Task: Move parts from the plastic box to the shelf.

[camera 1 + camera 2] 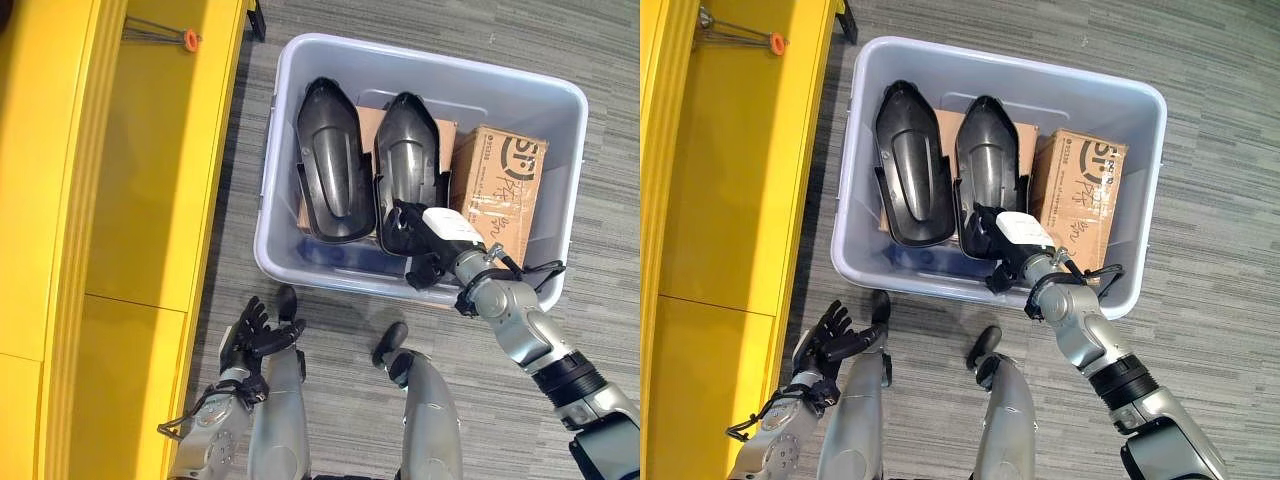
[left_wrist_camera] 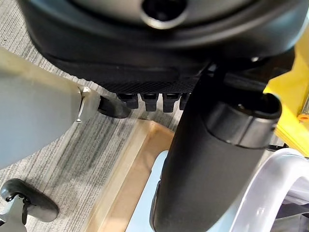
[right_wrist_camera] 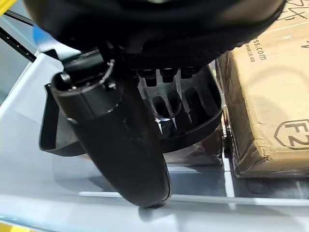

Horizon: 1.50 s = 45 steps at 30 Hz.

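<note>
Nearest of all, low beside the yellow shelf (image 1: 150, 200): left hand (image 1: 250, 335), fingers spread and relaxed, holding nothing, hovering over grey carpet (image 1: 600, 60) well short of the plastic box (image 1: 420, 55). Further right, inside the box: two black moulded parts lying side by side, long axes running from near wall to far wall, narrow ends pointing away. Left part (image 1: 335, 160) untouched, on the side closer to the shelf. Right part (image 1: 410, 165) just beside it, resting partly on a flat sheet of cardboard (image 1: 368, 118). Right again: right hand (image 1: 425, 245), reaching over the near wall of the box and meeting the near end of the right part; fingers still spread at that rim in the wrist view (image 3: 169, 104), thumb alongside, so not yet gripping it, and not yet lifted. Rightmost in the box: a brown cardboard carton (image 1: 500, 185), touching nothing of the hand. Judged from this: right hand by far the closer one; shelf lies to the left of the box, so a lift and a carry leftward across the box wall.
</note>
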Available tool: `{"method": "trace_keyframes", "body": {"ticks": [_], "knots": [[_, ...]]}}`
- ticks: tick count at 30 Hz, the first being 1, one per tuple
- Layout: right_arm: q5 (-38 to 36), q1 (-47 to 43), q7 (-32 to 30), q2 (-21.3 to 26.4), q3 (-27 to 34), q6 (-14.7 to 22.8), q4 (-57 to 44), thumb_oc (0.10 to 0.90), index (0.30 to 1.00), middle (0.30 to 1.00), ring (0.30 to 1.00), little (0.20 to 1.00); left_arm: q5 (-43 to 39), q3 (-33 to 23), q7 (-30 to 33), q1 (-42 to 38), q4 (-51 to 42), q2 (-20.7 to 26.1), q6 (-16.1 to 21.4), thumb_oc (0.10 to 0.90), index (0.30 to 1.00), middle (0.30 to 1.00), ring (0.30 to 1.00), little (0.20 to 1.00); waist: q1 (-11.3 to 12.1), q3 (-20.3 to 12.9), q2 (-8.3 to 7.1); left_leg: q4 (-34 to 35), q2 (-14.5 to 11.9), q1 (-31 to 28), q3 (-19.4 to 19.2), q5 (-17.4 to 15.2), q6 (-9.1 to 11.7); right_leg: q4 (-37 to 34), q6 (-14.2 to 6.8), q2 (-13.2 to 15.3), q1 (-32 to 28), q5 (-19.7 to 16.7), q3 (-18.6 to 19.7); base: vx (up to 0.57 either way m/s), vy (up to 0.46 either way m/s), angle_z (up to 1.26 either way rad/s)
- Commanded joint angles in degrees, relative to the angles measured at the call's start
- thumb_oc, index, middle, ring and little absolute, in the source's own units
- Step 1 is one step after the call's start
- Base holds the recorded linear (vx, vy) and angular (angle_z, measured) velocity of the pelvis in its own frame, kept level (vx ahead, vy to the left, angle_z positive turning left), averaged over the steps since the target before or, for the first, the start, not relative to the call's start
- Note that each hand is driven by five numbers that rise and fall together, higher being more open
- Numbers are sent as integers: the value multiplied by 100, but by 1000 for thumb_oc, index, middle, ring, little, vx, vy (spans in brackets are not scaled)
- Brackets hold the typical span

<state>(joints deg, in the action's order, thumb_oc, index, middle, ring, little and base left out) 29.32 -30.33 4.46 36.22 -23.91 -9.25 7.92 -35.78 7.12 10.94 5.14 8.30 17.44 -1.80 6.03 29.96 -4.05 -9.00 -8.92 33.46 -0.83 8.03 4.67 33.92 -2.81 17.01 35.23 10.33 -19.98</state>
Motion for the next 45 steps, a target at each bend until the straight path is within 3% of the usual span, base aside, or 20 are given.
{"method": "trace_keyframes", "body": {"ticks": [1, 4, 5, 6, 8, 23, 24, 26, 37, 45], "knots": [[397, -590, -341, 329, -73, 139, 220, 900, 1000, 1000, 1000, 1000, -141, -51, 66, 365, -701, 366, 417, 900, 1000, 1000, 1000, 1000, -13, -17, 167, -635, -166, 137, -7, -643, 73, -1001, -561, 166, -343, -564, 600, 0, 0, 0], [454, -559, -363, 356, -26, 133, 138, 900, 1000, 1000, 1000, 1000, -132, -65, 90, 364, -720, 371, 419, 900, 1000, 1000, 1000, 1000, -33, -17, 183, -795, -148, 285, 10, -706, 65, -834, -544, 182, -195, -491, 654, 13, -10, 7], [484, -501, -380, 350, -16, 129, 134, 900, 1000, 1000, 1000, 1000, -138, -64, 102, 398, -714, 360, 421, 900, 1000, 1000, 1000, 1000, -49, -17, 193, -889, -141, 217, 46, -875, 104, -693, -583, 198, -238, -324, 705, -7, -14, 14], [543, -526, -392, 362, 22, 125, 128, 900, 1000, 1000, 1000, 1000, -137, -59, 103, 354, -735, 361, 424, 900, 1000, 1000, 1000, 1000, -52, -17, 209, -962, -128, 419, 36, -768, 60, -631, -526, 225, -61, -414, 667, 63, -37, 18], [642, -469, -467, 324, -6, 104, 319, 900, 1000, 1000, 1000, 1000, -160, -31, 108, 400, -753, 360, 430, 900, 1000, 1000, 1000, 1000, -63, -17, 243, -1268, -114, 516, 116, -1010, 110, -292, -544, 272, 13, -140, 729, 24, -49, 18], [878, -260, -710, 54, 36, 55, 551, 900, 1000, 1000, 1000, 1000, -137, -44, 208, 429, -857, 368, 471, 900, 1000, 1000, 1000, 1000, -84, -17, 324, -2101, -97, 1188, 238, -1347, 101, 705, -443, 408, 737, 283, 880, -1, -19, 4], [908, -232, -715, 54, 42, 44, 562, 663, 668, 668, 668, 668, -137, -58, 217, 431, -867, 360, 479, 900, 1000, 1000, 1000, 1000, -95, -17, 326, -2145, -94, 1212, 245, -1357, 101, 756, -434, 412, 772, 300, 893, 0, 0, 0], [943, -213, -739, 34, 32, 44, 594, 400, 300, 300, 300, 300, -135, -65, 230, 433, -876, 346, 479, 900, 1000, 1000, 1000, 1000, -98, -17, 321, -2182, -92, 1237, 255, -1379, 102, 797, -428, 419, 795, 324, 913, 0, 0, 0], [1056, 40, -760, -21, 90, 81, 421, 400, 300, 300, 300, 300, -110, -35, 209, 429, -877, 343, 465, 900, 1000, 1000, 1000, 1000, -145, -17, 284, -2229, -92, 1095, 232, -1448, 109, 865, -440, 450, 667, 360, 910, 0, 0, 0], [890, 197, -779, -26, 85, 148, 394, 400, 300, 300, 300, 300, -114, 22, 151, 381, -739, 371, 428, 900, 1000, 1000, 1000, 1000, -121, -17, 230, -2144, -86, 409, 188, -1525, 131, 761, -497, 512, -32, 368, 875, 4, 7, 2]]}}
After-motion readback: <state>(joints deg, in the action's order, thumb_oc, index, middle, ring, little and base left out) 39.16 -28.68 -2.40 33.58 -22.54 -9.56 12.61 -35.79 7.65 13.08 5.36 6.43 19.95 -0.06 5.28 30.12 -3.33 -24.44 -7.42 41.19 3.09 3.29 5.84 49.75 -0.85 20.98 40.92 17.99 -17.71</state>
